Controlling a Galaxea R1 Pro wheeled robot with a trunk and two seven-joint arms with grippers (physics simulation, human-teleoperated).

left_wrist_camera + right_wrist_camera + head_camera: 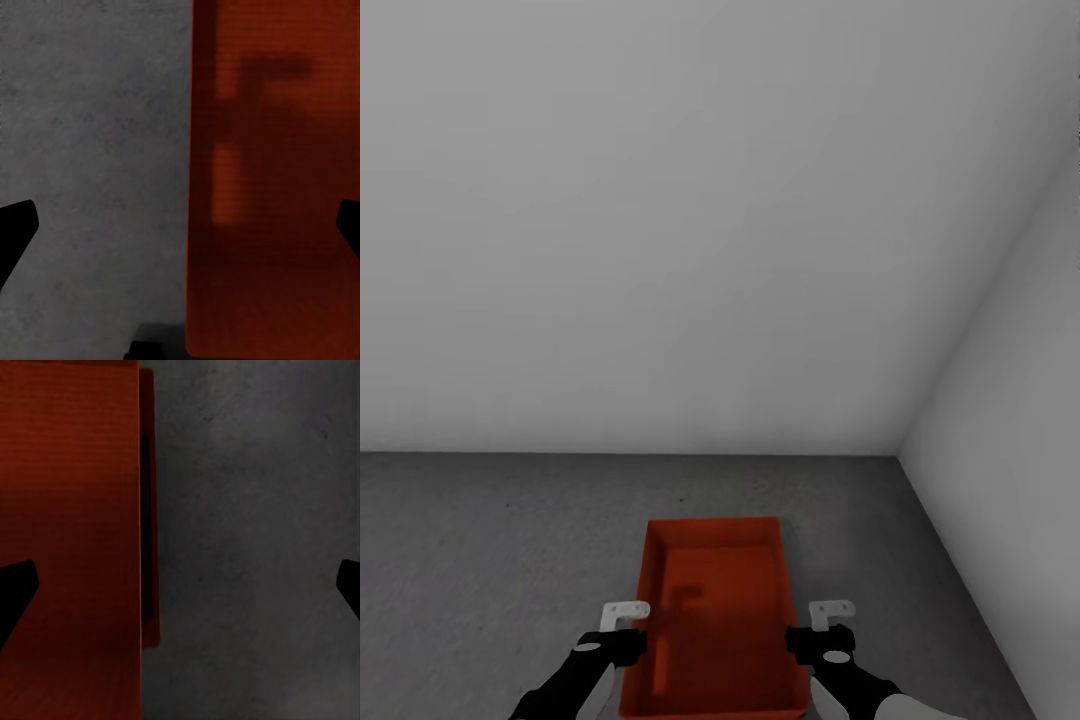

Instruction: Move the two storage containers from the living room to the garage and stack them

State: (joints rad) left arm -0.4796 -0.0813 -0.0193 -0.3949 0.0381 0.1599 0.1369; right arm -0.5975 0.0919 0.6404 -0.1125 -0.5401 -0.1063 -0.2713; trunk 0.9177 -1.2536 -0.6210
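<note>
**Orange-red bin on the garage floor, a pincer open over each long wall**

The pale grey walls [690, 220] of the garage take up most of the head view, 2 of them meeting in a corner ahead and to the right of both pincers. Below them spreads the floor [490, 540], dark grey and mottled, running under and beyond both arms.

Between the 2 pincers sits a storage container [715, 620], orange-red, lidless and rectangular, its long axis pointing away from the robot toward the far wall. In the right wrist view a second orange-red edge [150, 510] shows just outside and below the nearer wall, with a dark gap between; whether that is another bin underneath cannot be told.

The left pincer [628, 612] is over the bin's left long wall, and the right pincer [830, 610] is over its right long wall, both near the end closest to the robot. Each stands wide open: in both wrist views the dark fingertips [16, 225] sit at opposite edges, with the bin wall passing between them, 1 finger over the bin's inside and 1 over bare concrete. Whether any finger touches the plastic cannot be told.
</note>
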